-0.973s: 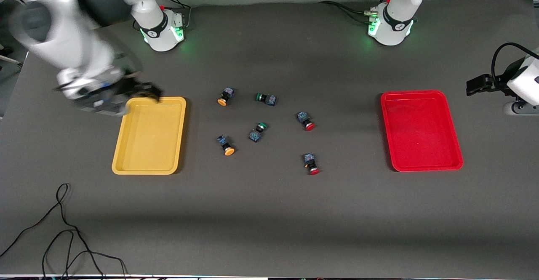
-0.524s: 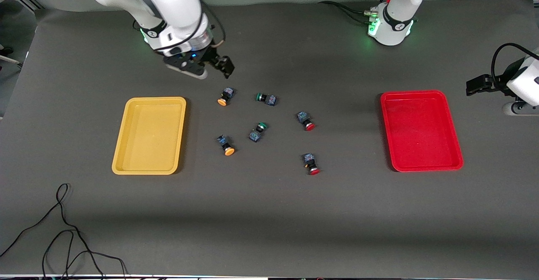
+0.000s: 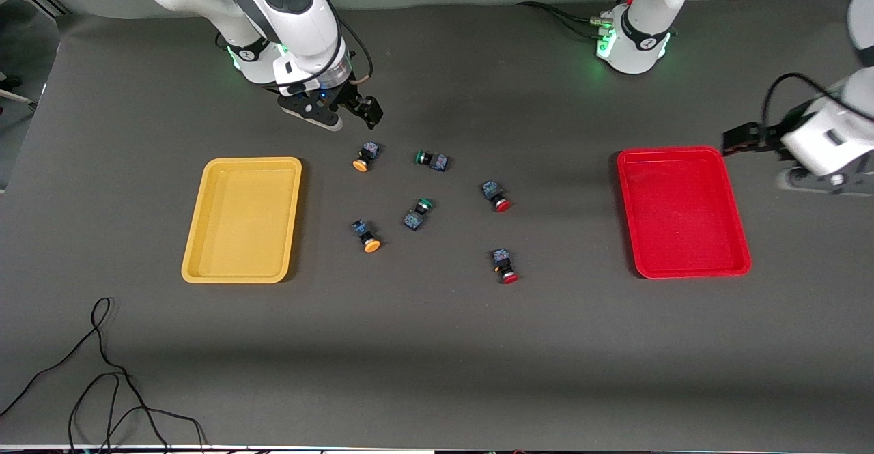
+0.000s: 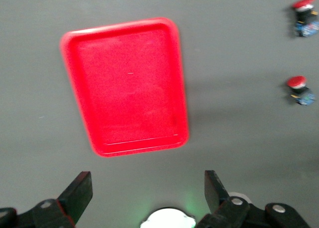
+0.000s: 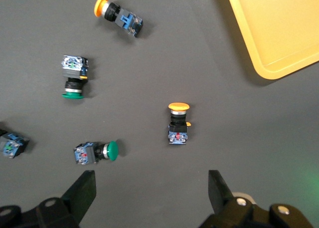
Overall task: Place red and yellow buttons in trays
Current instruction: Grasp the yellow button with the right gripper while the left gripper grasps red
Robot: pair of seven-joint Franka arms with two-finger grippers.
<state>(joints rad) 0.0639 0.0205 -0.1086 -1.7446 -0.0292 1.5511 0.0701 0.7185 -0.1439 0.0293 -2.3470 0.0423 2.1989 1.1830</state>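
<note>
We log six switches loose mid-table between the yellow tray [image 3: 242, 220] and the red tray [image 3: 683, 211], both bare inside. Two green-capped switches [image 3: 431, 160] [image 3: 416, 214] lie among the yellow buttons [image 3: 365, 156] [image 3: 367, 235] and the red buttons [image 3: 496, 195] [image 3: 504, 265], none touching. A black cable [image 3: 102, 372] trails at the near edge, at the right arm's end. The right gripper [image 3: 355, 109] hangs with jaws wide over bare cloth, just short of the farther yellow button; half a second ago it was almost the same. The left gripper [image 3: 741, 141], jaws wide too, has drifted in over the red tray's farther corner.
</note>
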